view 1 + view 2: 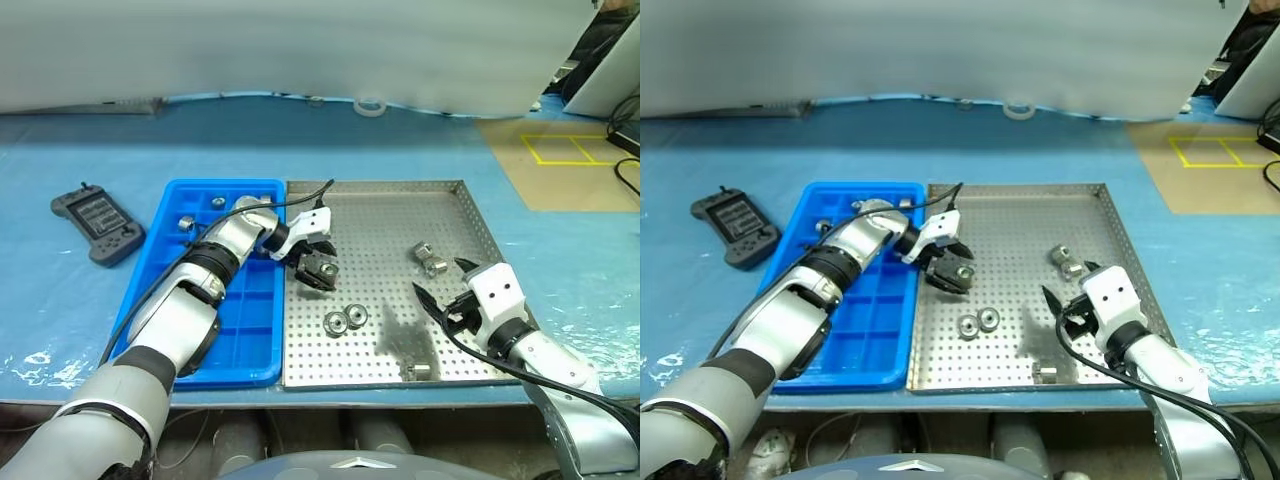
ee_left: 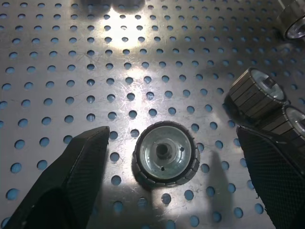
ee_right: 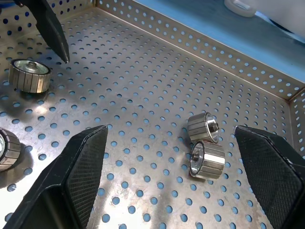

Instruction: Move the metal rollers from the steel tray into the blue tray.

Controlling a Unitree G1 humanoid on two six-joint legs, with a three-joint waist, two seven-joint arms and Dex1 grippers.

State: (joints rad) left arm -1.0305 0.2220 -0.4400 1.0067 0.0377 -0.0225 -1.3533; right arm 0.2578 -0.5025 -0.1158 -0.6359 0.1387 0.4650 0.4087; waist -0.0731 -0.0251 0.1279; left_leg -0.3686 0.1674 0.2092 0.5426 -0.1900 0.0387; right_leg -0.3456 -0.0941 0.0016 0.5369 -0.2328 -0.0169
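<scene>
The left gripper [image 1: 312,262] hangs over one roller [image 2: 165,156] in the steel tray [image 1: 455,215], jaws open astride it for a pickup; the right gripper [image 1: 445,290] waits open nearby.

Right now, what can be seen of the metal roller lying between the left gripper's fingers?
The ribbed silver-grey metal roller lies flat on its end on the perforated steel tray, its recessed face with a dark centre hole upward. It lies between the open left gripper's black fingers, touching neither.
</scene>
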